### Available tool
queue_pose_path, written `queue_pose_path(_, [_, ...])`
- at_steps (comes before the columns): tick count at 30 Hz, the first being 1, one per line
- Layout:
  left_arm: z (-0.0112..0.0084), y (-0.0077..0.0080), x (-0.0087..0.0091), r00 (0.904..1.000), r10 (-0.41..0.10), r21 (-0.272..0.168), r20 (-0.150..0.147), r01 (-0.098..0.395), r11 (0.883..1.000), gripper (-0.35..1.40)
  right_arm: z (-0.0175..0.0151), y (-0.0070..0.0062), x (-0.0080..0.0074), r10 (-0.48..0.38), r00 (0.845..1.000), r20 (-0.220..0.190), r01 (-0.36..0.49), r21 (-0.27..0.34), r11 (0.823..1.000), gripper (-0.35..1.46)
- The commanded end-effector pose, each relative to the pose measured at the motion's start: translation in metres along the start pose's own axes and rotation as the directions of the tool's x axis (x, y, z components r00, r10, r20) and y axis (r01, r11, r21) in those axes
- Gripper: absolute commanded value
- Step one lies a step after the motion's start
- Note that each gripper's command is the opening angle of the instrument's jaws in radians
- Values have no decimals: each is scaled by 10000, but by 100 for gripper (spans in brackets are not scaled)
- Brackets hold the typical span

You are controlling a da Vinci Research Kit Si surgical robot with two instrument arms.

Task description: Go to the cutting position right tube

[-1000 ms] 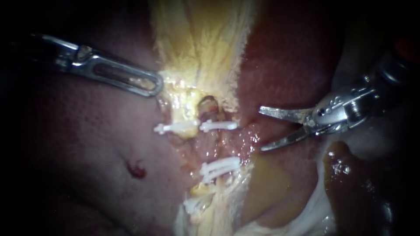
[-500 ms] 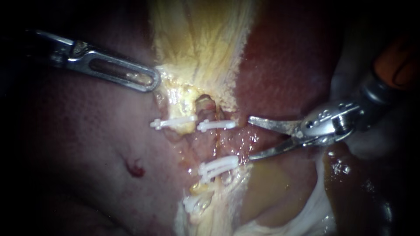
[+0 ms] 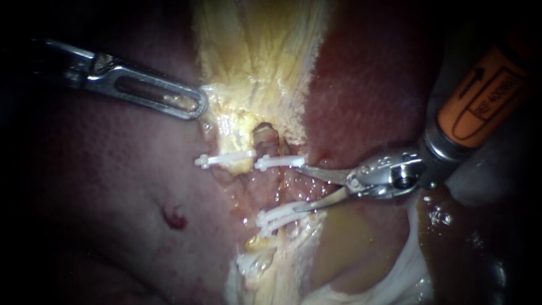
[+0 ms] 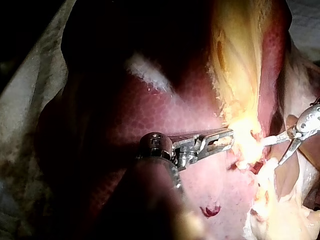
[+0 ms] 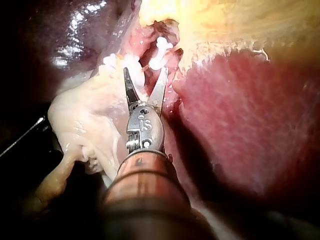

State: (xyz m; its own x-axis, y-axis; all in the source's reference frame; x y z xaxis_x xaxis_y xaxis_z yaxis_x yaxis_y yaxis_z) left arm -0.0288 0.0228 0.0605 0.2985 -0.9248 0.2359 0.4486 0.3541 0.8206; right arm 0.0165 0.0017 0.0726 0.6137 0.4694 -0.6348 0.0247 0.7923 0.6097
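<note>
Approach is nearly done: the right instrument (image 3: 295, 187), jaws spread, stands beside the right tube (image 3: 272, 189); next, straddle it between the clips (image 3: 279, 162).

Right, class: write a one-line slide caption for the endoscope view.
Right instrument, jaws open, beside the right tube between white clips; left instrument at the yellow tissue.

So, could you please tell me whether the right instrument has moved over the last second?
Yes. The right instrument has advanced leftward, toward the white clips, which have not shifted.
</note>
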Motion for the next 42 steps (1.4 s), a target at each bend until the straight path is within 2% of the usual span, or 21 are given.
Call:
queue_pose_path(1, [1,1,0,10000,-4,-4,-3,4,10000,-35,3,1,1,69,9999,-84,-68,95,9999,144])
queue_pose_path(5, [1,1,0,10000,-2,-4,-4,2,10000,-35,17,7,3,245,9990,-377,-224,534,9983,142])
queue_pose_path(10, [1,2,0,10000,1,-3,-4,-1,10000,-35,27,6,5,291,9955,-905,-157,1447,9893,139])
queue_pose_path(16, [1,3,0,10000,3,-1,-6,-3,10000,-35,34,8,13,225,9913,-1295,83,2322,9726,136])
queue_pose_path(20, [2,4,0,10000,4,0,-7,-4,10000,-35,39,9,17,287,9847,-1721,220,2859,9580,134])
queue_pose_path(24, [2,4,0,10000,5,-1,-6,-5,10000,-35,44,8,22,317,9828,-1821,298,3254,9451,132])
queue_pose_path(29, [3,6,-1,10000,5,-4,-4,-5,10000,-35,52,7,24,318,9826,-1832,332,3411,9394,131])
queue_pose_path(33, [4,6,-1,10000,2,-8,0,-2,10000,-35,56,7,25,381,9779,-2057,391,3587,9326,131])
queue_pose_path(36, [5,6,-2,10000,0,-11,2,0,10000,-35,57,7,27,428,9748,-2189,406,3628,9310,131])
queue_pose_path(42, [6,6,-2,10000,-3,-16,6,3,10000,-35,64,6,33,433,9747,-2191,399,3614,9315,131])
